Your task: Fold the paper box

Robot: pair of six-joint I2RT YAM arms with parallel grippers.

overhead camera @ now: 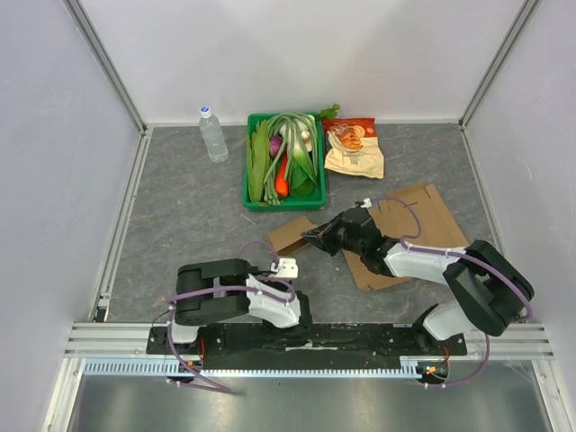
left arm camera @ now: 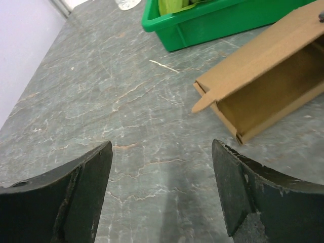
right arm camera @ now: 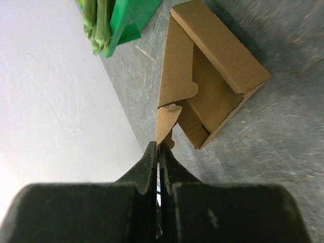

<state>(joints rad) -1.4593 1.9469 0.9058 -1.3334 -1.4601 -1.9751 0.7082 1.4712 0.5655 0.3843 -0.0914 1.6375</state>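
Grey marbled table [overhead camera: 180, 216] carries a half-folded cardboard box [right arm camera: 223, 50], lying open-sided just in front of a green crate [overhead camera: 250, 171] of vegetables. The right claw [right arm camera: 159, 147] is pinched together on one of the box's flaps. The left claw [left arm camera: 162, 144] stands wide apart over bare table, near the box and holding nothing.

Left gripper [left arm camera: 162, 147] spread wide, right gripper [right arm camera: 158, 147] pinched closed, outstretched

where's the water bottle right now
In the top view the bottle stands upright at the back of the table, left of centre, just left of the green crate.
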